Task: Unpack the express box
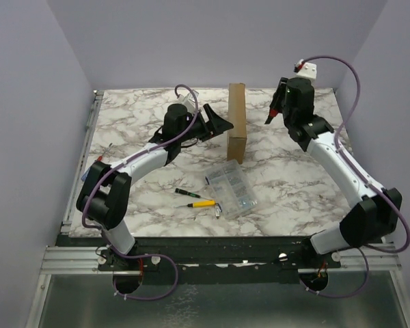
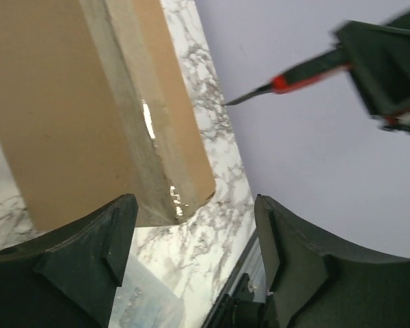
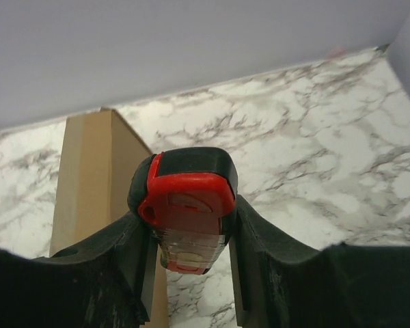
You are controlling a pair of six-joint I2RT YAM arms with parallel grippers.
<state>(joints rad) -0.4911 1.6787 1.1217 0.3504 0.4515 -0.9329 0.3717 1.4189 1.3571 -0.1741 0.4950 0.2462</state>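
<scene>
The express box point(image 1: 237, 121) stands on one long narrow edge at the middle of the marble worktop point(image 1: 294, 164), its far end close to the back edge. Bare marble lies open on both sides of it, more on the left. Toward the front edge lie a clear compartment case point(image 1: 231, 189) and, just left of it, a yellow-handled screwdriver point(image 1: 203, 203) and a dark one point(image 1: 184, 193), both well apart from the box.

The left gripper point(image 1: 221, 126) sits just beside the box's left face near its near end, fingers spread wide with nothing between them; we cannot tell whether it touches the cardboard. Its wrist camera shows clear tape along the box's seam with light glinting off it, which the top view does not show.

The right gripper point(image 1: 277, 109) hovers right of the box, clamped on a red-and-black utility knife point(image 3: 188, 198). Its own view cuts off the knife's front; the left wrist view shows a dark pointed tip, blurred. The case's contents are too small to make out.
</scene>
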